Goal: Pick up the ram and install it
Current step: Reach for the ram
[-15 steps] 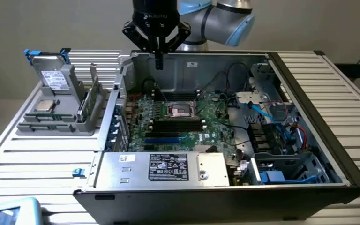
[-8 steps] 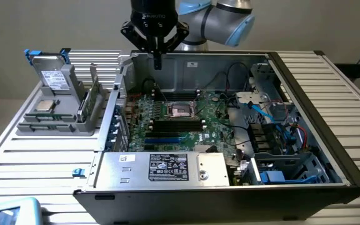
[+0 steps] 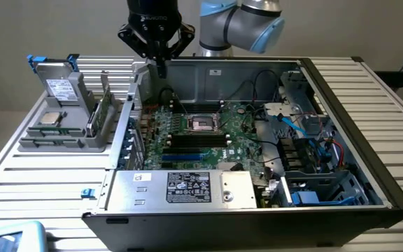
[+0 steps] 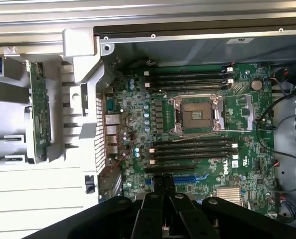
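Open computer on the bench: the claw point(image 3: 161, 64) hung shut over the rear corner of the case point(image 3: 359, 136), on the exterior view's left. Its two black fingers point(image 4: 157, 186) were pressed tip to tip. Nothing was gripped between them, and they hung in the air above the metalwork. Behind it the grey-and-blue arm point(image 3: 247, 23) bent back toward the wall.

The ram point(image 3: 102, 105) stood on edge in a grey rack point(image 3: 61, 143) on the slatted table point(image 3: 40, 178). That put it outside the case on the exterior view's left, well apart from the claw. It sat in the slot across the front of the rack. In the wrist view the narrow green strip point(image 4: 39, 112) beside the case wall was an expansion card.

The rack also held a boxy drive point(image 3: 61, 86) with a white label, propped upright at the back. In front of the drive lay a square silver chip point(image 3: 50, 118).

Inside the case the green board point(image 3: 243, 142) lay flat, with its socket point(image 4: 197, 112) near the middle. Long black slots point(image 4: 192, 149) ran along both sides of the socket (one bank on each side). A labelled silver box point(image 3: 180, 188) lay across the near end of the case.
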Controlling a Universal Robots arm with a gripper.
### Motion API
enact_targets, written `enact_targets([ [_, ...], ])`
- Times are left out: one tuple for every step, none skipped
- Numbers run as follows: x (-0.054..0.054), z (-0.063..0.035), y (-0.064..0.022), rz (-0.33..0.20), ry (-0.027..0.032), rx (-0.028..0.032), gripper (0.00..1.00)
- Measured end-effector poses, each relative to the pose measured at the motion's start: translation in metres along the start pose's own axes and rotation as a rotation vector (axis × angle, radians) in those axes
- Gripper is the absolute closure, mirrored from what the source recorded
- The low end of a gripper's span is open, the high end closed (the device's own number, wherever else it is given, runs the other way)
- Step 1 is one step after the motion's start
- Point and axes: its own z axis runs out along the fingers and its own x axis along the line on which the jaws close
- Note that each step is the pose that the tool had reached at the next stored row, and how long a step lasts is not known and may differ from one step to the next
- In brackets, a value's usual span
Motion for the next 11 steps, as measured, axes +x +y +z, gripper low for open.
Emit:
enact_targets([
  [0.005, -0.0001, -0.0003, 0.0, 0.0, 0.0, 0.89],
  [0.009, -0.0002, -0.0006, 0.0, 0.0, 0.0, 0.89],
  [0.013, -0.0003, -0.0009, 0.0, 0.0, 0.0, 0.89],
  [0.018, -0.0004, -0.0013, 0.0, 0.0, 0.0, 0.89],
  [0.023, -0.0005, -0.0016, 0.0, -0.0001, 0.0, 0.89],
  [0.027, -0.0006, -0.0019, 0.0, -0.0001, 0.0, 0.89],
  [0.032, -0.0007, -0.0022, 0.0, -0.0001, 0.0, 0.89],
  [0.036, -0.0008, -0.0025, 0.0, -0.0001, 0.0, 0.89],
  [0.041, -0.0009, -0.0029, 0.0, -0.0001, -0.0001, 0.89],
  [0.045, -0.001, -0.0032, 0.0, -0.0001, 0.0, 0.89],
  [0.05, -0.0011, -0.0035, 0.0, -0.0001, 0.0, 0.89],
])
